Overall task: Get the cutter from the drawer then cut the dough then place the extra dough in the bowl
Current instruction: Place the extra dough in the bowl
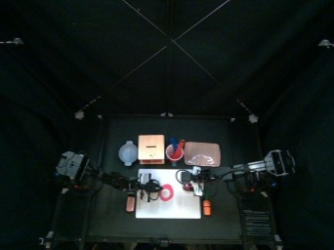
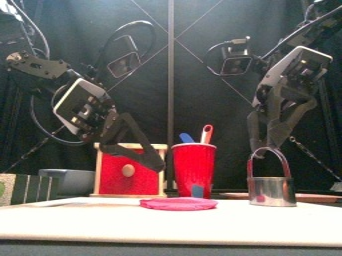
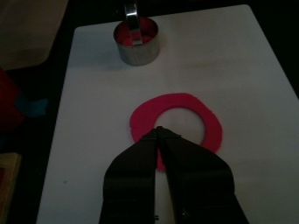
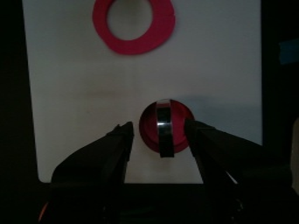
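**Cut made, the ring is next for the bowl**

The cutter (image 2: 271, 180) stands at the far right of the white board (image 3: 93, 105), plugged with red dough. The right gripper (image 4: 162, 131) has its fingers spread open on either side of it. The left gripper (image 3: 159, 131) hovers over the dough ring (image 3: 176, 99), fingers closed on nothing. This looks like the clearing step: open, pinch the ring, and carry it far left to the bowl (image 1: 127, 151).

Top: high overhead, far off, tilted toward 12 o'clock; white cutting board (image 1: 170, 211) small below centre.
Front: table height at 6 o'clock edge, level toward 12, close.
Left wrist: above board, facing down toward 3 o'clock; dough ring (image 3: 140, 121) near, cutter (image 3: 138, 45) beyond.
Right wrist: directly over cutter, facing 9 o'clock; ring beyond.
Shared across all four: board, ring, cutter.
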Controlling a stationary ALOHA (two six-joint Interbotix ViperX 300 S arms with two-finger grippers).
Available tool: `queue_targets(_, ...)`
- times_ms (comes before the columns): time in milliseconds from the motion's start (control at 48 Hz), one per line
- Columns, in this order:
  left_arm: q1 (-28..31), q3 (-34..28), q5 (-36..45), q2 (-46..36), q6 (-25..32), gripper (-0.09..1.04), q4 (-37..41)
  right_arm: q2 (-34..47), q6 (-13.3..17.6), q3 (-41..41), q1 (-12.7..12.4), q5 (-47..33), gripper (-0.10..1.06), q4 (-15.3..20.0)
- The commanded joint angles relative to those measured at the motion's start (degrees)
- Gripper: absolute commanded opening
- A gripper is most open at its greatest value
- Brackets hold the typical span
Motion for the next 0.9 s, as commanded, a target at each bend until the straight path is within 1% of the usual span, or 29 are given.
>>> queue_targets(21, 0.6, -1.1, -0.2, -0.7, 0.1, 0.49, -0.1, -2.3, -0.1, -1.8, 0.2, -1.4, 0.85, 0.0)
queue_targets(104, 0.8, -1.5, 0.3, 0.2, 0.4, 0.51, 0.1, -2.4, 0.0, -1.8, 0.2, -1.8, 0.85, 0.1)
queue_targets(208, 0.9, -3.2, 1.8, 0.9, 2.9, 0.57, 0.4, -2.1, 0.0, -1.8, 0.2, -2.3, 0.85, 0.2)
queue_targets(333, 2.3, -6.2, 7.7, 1.1, 7.5, 0.71, -0.2, -2.0, 0.0, -1.8, 0.3, -2.5, 0.85, 0.3)
queue_targets(417, 4.0, -8.4, 12.8, 1.9, 10.1, 0.77, -0.8, -2.0, 0.0, -1.7, 0.5, -2.5, 0.85, 0.3)
queue_targets(521, 5.3, -10.7, 16.5, 3.3, 11.9, 0.78, -0.8, -1.8, 0.0, -1.4, 0.7, -2.6, 0.85, 0.6)
queue_targets(604, 6.2, -11.9, 17.6, 4.0, 12.5, 0.78, -0.6, -1.7, 0.0, -1.2, 0.8, -2.7, 0.85, 0.7)
queue_targets(750, 7.2, -12.4, 18.6, 4.6, 13.1, 0.78, -0.4, -1.6, 0.0, -1.0, 0.9, -3.2, 0.85, 0.8)
queue_targets(896, 7.2, -12.8, 22.1, 4.7, 13.1, 0.78, -0.4, -1.6, 0.0, -0.7, 0.8, -3.3, 0.85, 0.7)
